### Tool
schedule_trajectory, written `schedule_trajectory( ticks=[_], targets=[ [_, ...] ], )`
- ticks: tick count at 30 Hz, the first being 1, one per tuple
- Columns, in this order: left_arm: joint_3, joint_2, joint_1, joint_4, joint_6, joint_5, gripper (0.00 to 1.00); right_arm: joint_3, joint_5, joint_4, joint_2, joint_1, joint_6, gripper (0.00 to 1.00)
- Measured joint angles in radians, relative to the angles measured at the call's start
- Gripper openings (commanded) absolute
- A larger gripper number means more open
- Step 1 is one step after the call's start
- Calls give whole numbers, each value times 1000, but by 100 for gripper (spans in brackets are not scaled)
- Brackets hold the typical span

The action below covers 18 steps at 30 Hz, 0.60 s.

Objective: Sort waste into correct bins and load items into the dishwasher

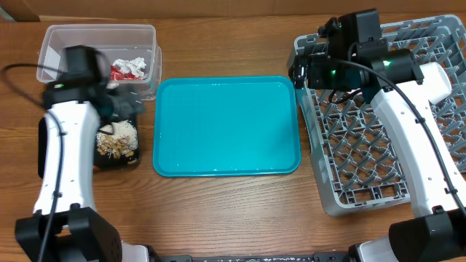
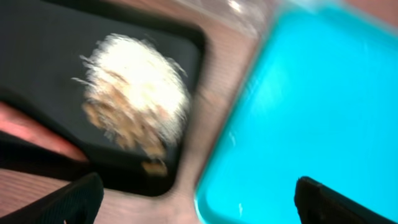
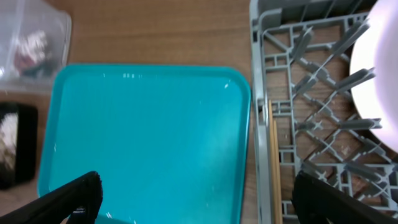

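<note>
Over on the left side of the table, the left gripper hangs with its fingers spread wide and nothing between them, above the black tray where the food scraps sit heaped. Beyond it, the clear tub holds the red wrapper and white tissue. The right gripper, equally wide and empty, hovers at the dish rack's left edge, where the chopsticks lie near a white dish. My worry is that a low finger could catch the black tray's rim and scatter crumbs, or nudge the thin chopsticks through the grid.
</note>
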Motion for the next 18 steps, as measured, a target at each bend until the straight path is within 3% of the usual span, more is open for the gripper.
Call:
schedule_trajectory(
  ticks=[5,11,18],
  targets=[
    [1,0,-133,-177,93,23,100,0,1,-23,0,-45,47,100],
    [2,0,-142,-382,133,90,96,0,2,-211,0,-148,66,100],
    [-3,-124,-140,-354,152,108,98,0,4,-375,0,-273,68,100]
  ],
)
